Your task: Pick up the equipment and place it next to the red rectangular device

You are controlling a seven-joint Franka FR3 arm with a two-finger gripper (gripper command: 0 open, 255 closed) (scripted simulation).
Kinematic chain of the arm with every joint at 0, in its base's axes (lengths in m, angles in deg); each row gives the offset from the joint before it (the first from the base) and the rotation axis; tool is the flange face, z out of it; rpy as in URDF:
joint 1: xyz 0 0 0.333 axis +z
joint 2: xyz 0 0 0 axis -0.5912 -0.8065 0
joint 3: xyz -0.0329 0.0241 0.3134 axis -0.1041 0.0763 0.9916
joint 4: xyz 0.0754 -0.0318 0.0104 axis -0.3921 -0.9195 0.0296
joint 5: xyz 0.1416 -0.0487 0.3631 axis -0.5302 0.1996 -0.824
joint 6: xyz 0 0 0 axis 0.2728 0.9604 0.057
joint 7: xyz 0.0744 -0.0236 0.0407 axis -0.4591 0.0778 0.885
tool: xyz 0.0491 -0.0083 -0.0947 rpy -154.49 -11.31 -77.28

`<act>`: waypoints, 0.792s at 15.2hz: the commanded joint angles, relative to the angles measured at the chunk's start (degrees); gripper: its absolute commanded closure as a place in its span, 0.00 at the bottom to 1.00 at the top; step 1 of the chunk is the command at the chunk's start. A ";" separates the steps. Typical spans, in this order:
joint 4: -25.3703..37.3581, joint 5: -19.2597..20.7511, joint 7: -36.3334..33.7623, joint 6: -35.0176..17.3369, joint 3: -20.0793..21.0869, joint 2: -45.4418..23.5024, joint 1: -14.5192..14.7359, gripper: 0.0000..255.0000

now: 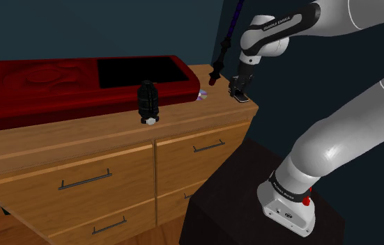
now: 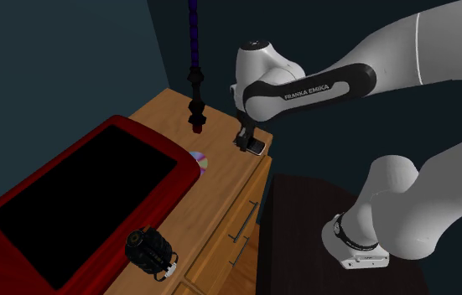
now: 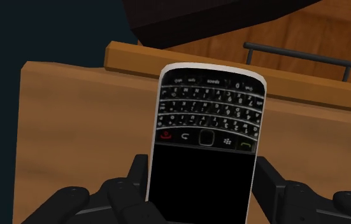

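At the dresser's (image 1: 204, 113) right corner in the shoulder view, the tool (image 3: 201, 170) is clenched on a phone (image 3: 207, 121), its 2 fingers (image 3: 137, 175) pressed to the long sides of the screen end; the keyboard end juts out past them; whether the phone rests on the wood or hangs just clear of it I cannot tell.

I judge the phone to be light, stiff and flat, with smooth, slippery edges and a glass face that would not like a drop; a hold across the narrow width suits it, though a grip nearer the middle would leave less overhang and less chance of it pivoting.

The red device (image 1: 37, 80) lies on the far left of the top, well apart from the phone; bare wood runs along its near edge and at its right end, where a small disc (image 2: 200, 158) sits just beside it and a black knobbly object (image 1: 147, 101) stands near the front.

As for containers, the dresser's drawers (image 1: 72, 182) are all shut; what they hold is hidden.
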 commanded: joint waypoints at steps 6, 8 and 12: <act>3.67 0.50 -0.80 6.07 0.72 2.47 -0.09 1.00; 4.74 0.60 -0.97 7.71 0.90 3.06 -0.11 1.00; 7.01 0.71 -1.27 10.94 1.26 4.06 -0.11 1.00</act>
